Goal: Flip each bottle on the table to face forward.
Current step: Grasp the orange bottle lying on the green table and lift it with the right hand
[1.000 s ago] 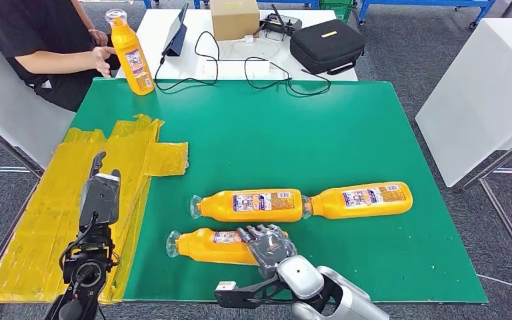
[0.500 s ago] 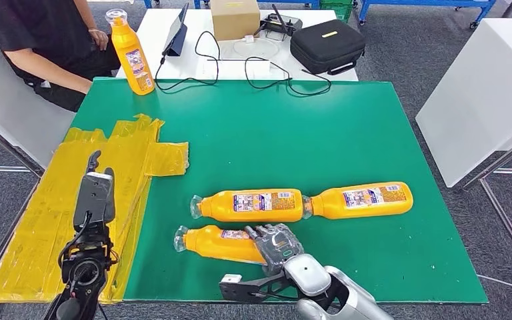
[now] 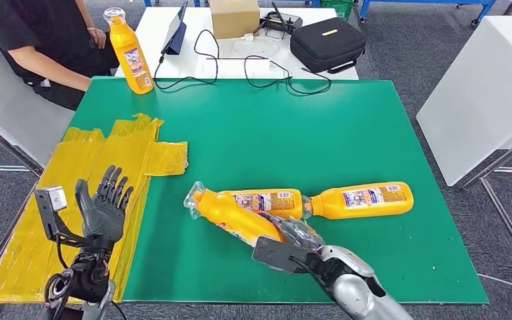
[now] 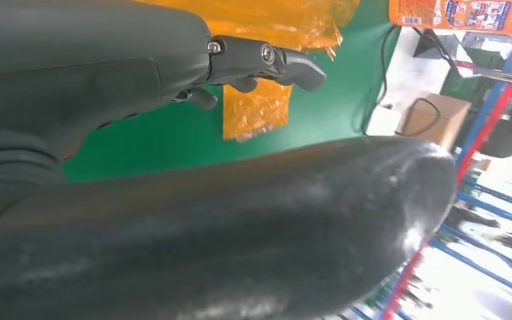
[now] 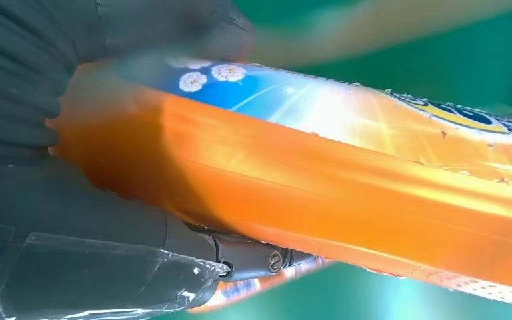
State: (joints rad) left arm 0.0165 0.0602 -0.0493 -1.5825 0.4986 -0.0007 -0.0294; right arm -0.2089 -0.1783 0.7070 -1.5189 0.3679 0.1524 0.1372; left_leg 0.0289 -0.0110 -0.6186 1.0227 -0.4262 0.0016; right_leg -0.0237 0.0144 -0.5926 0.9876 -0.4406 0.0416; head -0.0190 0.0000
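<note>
right hand [image 3: 292, 235] clamped on lifted bottle [image 3: 230, 217], long axis slanting cap-end up-left over the two bottles lying on the green table [image 3: 320, 127], so the right does the flip; left hand [image 3: 103, 207] empty, fingers spread, well apart.

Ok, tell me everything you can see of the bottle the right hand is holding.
The held bottle is orange, glossy plastic with a clear hard plastic cap and a printed label with blue and small white flowers showing in the right wrist view. The right hand grips its base end. It lies tilted, cap end pointing toward the robot's left and away, crossing over the cap end of the middle bottle on the green table.
</note>
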